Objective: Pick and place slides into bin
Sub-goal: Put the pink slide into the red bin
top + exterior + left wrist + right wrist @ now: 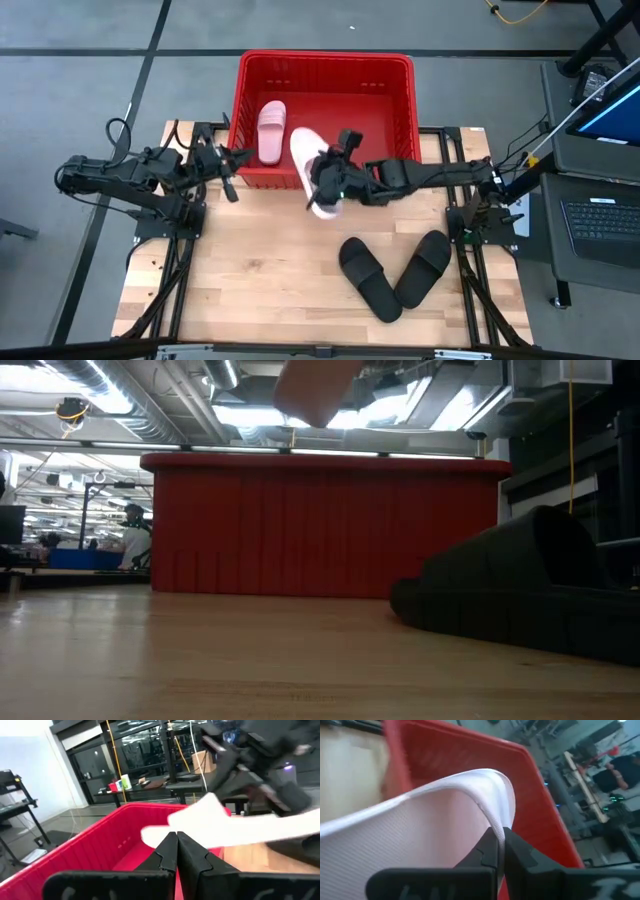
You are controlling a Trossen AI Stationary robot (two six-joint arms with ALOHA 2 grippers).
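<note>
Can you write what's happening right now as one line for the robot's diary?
right gripper: holds pink slide over bin rim | left gripper: shut, waiting by bin | in bin: one pink slide | on table: two black slides

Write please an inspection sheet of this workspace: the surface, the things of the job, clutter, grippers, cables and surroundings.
Surface: light wooden table top, bare at the near left.
Job's things: large red plastic basket at the far edge; one pale pink slide sandal inside it; second pink sandal, strap side up, held over the basket's near rim; two black slide sandals on the table, near right.
Clutter: nothing seen.
Grippers: right gripper shut on the second sandal; left gripper shut, empty, beside the basket's left near corner.
Cables: yellow cable on the floor.
Surroundings: laptop at the right.
</note>
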